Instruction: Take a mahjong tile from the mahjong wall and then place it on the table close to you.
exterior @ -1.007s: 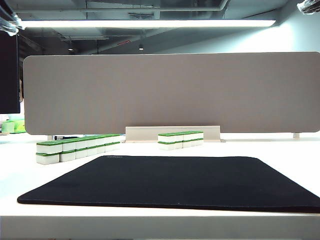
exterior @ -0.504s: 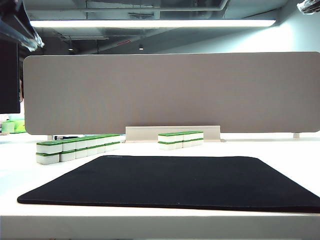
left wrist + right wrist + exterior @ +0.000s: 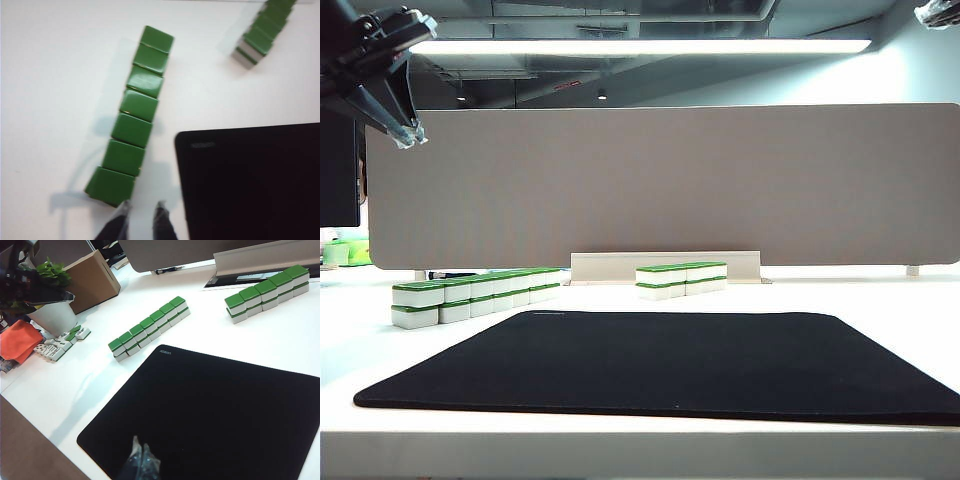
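The mahjong wall [image 3: 480,290] is the longer row of white tiles with green tops, stacked two high, on the white table [image 3: 880,300] left of the black mat. From above, the mahjong wall [image 3: 135,120] runs away from my left gripper [image 3: 142,206], which hovers just beyond its near end, jaws slightly parted and empty. In the exterior view the left gripper [image 3: 408,135] hangs high at the upper left, well above the tiles. My right gripper [image 3: 140,446] is shut with nothing in it, above the mat's near corner; the mahjong wall [image 3: 150,325] lies far ahead of it.
A large black mat [image 3: 660,365] covers the table's middle. A shorter row of like tiles [image 3: 682,278] stands behind it by a grey partition [image 3: 660,185]. A cardboard box [image 3: 92,280], a potted plant [image 3: 50,310] and loose tiles [image 3: 60,345] sit at one side.
The left arm has swung down into the exterior view's upper left corner, its gripper now fully visible there. The tiles and the right arm have not moved.
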